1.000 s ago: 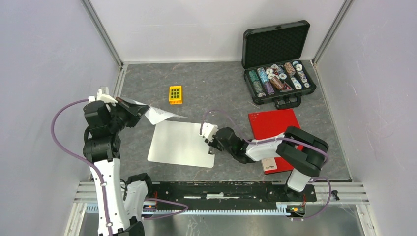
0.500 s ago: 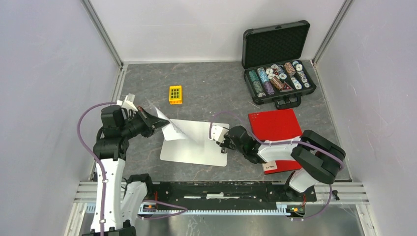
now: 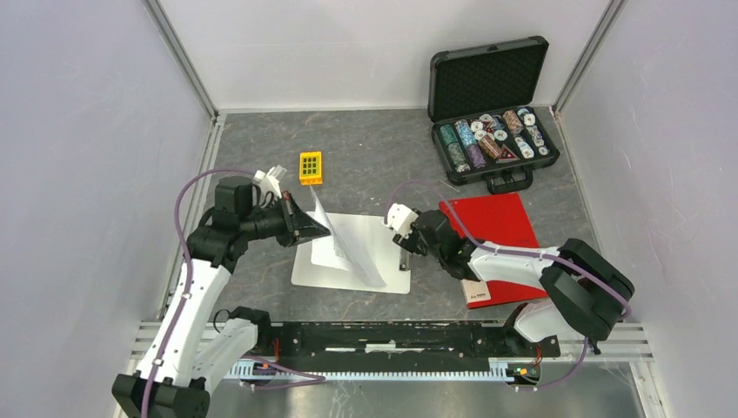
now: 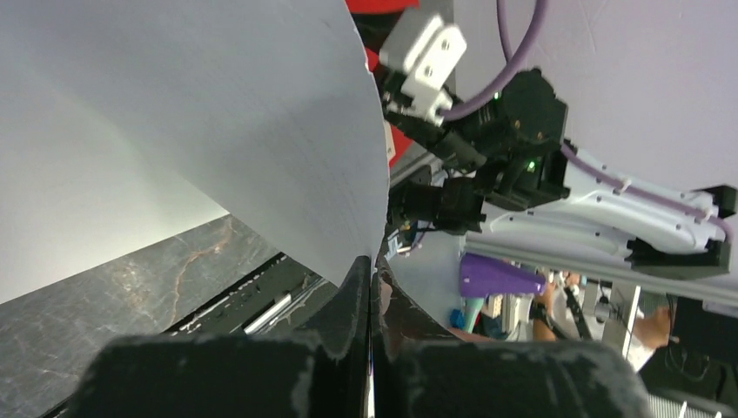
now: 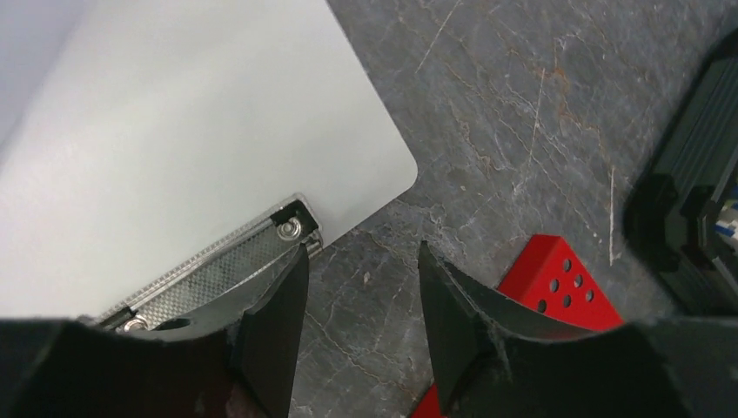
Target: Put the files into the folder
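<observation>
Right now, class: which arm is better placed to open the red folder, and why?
The right: the right gripper is open and empty beside the folder; the left gripper is shut on the files.

Table [image 3: 374,148] bears clipboard [image 3: 387,235], folder [image 3: 492,226], chip case [image 3: 492,131], yellow block [image 3: 310,167].

White files [image 3: 348,248] aloft; red folder [image 3: 487,222] flat, closed

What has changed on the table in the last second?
The left end effector, shut on the paper, carried it right, over the clipboard. The clipboard slid right with the right end effector, which now stands open beside its clip. The red folder, chip case and yellow block stayed.
</observation>
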Robot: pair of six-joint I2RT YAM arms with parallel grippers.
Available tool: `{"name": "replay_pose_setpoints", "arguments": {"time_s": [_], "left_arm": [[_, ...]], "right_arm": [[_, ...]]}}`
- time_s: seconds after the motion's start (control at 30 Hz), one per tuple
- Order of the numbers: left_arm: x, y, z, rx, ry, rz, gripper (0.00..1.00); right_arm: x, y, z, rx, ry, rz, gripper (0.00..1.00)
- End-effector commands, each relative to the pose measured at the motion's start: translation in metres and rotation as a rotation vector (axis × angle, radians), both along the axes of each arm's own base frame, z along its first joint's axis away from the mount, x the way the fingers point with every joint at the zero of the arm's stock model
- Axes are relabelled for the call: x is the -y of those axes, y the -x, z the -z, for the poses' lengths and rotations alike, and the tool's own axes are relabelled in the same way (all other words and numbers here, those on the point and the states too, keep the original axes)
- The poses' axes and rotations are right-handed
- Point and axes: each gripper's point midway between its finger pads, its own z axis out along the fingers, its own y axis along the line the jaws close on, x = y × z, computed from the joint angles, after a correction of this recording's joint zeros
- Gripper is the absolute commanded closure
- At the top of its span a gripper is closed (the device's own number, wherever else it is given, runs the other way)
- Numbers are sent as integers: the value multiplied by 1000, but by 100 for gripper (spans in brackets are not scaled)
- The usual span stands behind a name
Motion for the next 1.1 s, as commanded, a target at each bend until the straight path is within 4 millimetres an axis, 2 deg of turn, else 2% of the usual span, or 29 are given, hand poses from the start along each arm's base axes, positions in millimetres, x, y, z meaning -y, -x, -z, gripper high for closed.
{"name": "replay_pose_setpoints", "arguments": {"time_s": [0.0, 0.07, 0.23, 0.4, 0.57, 0.67, 0.83, 1.07], "left_arm": [[19, 1, -22, 111, 30, 132, 98], [16, -4, -11, 93, -23, 129, 98], [-14, -21, 34, 25, -289, 64, 98], [-36, -33, 67, -27, -452, 19, 98], [-55, -40, 94, -102, -592, 22, 96], [-64, -46, 105, -136, -658, 10, 96], [-78, -52, 116, -160, -744, -22, 97], [-74, -55, 123, -161, -737, 24, 97]], "right_arm": [[-12, -3, -28, -116, -167, 155, 42], [-8, -2, -29, -188, -211, 289, 42], [-10, 13, -28, -368, -372, 524, 42], [3, 20, -20, -371, -474, 699, 40], [4, 14, -23, -315, -461, 737, 25], [-1, 13, -26, -294, -457, 742, 27], [-13, 16, -16, -324, -460, 745, 36], [-26, 19, -1, -349, -417, 736, 42]]}}
